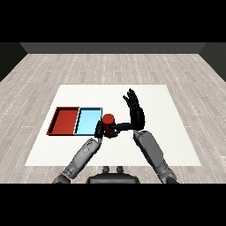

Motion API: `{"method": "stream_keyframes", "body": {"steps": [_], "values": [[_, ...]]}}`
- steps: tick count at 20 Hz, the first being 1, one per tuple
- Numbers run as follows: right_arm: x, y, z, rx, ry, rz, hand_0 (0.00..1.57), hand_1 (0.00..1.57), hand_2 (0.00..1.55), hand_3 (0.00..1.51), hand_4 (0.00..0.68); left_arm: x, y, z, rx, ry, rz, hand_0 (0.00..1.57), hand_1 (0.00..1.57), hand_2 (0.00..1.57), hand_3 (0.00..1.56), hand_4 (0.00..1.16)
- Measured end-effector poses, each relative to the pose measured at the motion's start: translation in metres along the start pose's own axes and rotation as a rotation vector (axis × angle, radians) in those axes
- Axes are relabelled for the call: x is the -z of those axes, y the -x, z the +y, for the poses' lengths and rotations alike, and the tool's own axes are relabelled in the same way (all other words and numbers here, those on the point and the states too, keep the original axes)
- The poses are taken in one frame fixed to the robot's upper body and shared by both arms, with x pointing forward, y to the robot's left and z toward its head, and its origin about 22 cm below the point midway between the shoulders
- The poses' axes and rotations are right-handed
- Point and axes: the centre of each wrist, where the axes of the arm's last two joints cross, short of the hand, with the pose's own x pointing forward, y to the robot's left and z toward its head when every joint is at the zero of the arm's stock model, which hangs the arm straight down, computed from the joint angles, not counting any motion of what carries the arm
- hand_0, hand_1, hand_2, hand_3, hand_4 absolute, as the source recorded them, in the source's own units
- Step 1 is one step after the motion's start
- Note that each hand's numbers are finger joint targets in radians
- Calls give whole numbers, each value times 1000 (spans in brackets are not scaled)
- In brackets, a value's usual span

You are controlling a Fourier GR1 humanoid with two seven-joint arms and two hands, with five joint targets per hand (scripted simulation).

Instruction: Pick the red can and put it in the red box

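Red can stands just at the three o'clock edge of the light blue tray, near the middle of the worktop. Both robot hands meet at it: the left robot hand is against its seven o'clock side with fingers that seem curled round the lower body, though the view is too small to be sure. The right robot hand stands upright at three o'clock with fingers spread straight, only its thumb reaching across to the can. The red tray lies at nine o'clock, beyond the blue one. To do this step well, I judge the can should be lifted upright, high enough to clear both tray rims, then carried towards nine o'clock across the blue tray before lowering.
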Motion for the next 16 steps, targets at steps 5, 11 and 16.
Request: {"method": "stream_keyframes", "body": {"steps": [5,11,16], "values": [[-7,-27,-26,-23,59,-41,0,0,0,0,0,4,-5,17,20,-27,-11,1571,1571,1571,1462,1130],[-24,-23,-81,-53,149,-11,0,0,0,0,0,10,-24,52,80,-71,-49,1571,1571,1569,1460,1112],[-49,-11,-118,-110,200,45,0,0,0,0,0,14,-37,88,173,-119,-61,1571,1571,1552,1420,1119]]}}
